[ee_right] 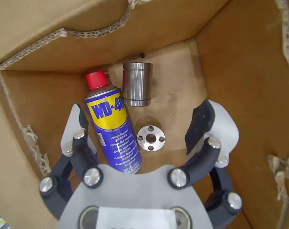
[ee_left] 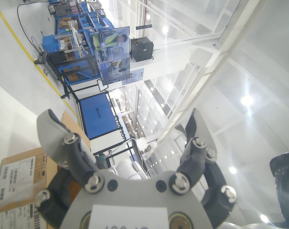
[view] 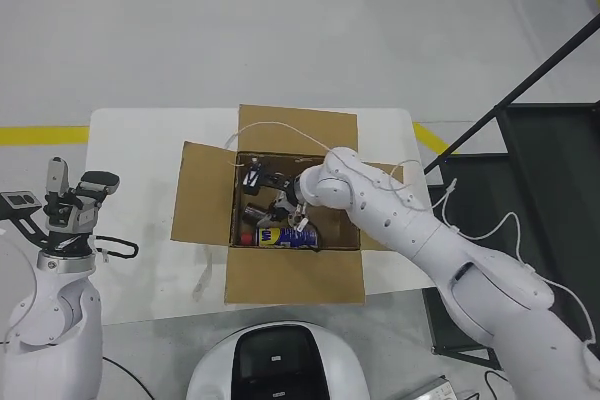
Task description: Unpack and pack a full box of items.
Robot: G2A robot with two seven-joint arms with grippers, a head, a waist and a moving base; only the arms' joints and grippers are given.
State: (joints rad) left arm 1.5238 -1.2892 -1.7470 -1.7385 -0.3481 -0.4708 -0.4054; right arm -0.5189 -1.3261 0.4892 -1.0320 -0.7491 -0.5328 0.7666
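While the right arm dips into the open cardboard box (view: 295, 275) at the middle of the white table (view: 140, 150), its right gripper (ee_right: 139, 110) hangs inside with jaws spread wide, gripping nothing. Seen from the top, the blue-and-yellow spray can (view: 285, 236) lies flat on the box floor towards the 6 o'clock wall. The wrist view picks out the can (ee_right: 113, 122) with its red cap on, a steel cylinder (ee_right: 136, 84) just beside the capped end, and a round metal flange (ee_right: 151, 138) flat on the cardboard near the can's body. A small black screw (ee_right: 142, 54) sits by the box wall (ee_right: 242, 60) beyond the cylinder. Over at 9 o'clock, off the table's edge, the left gripper (view: 75, 185) points upward, fingers (ee_left: 51, 129) parted and empty.
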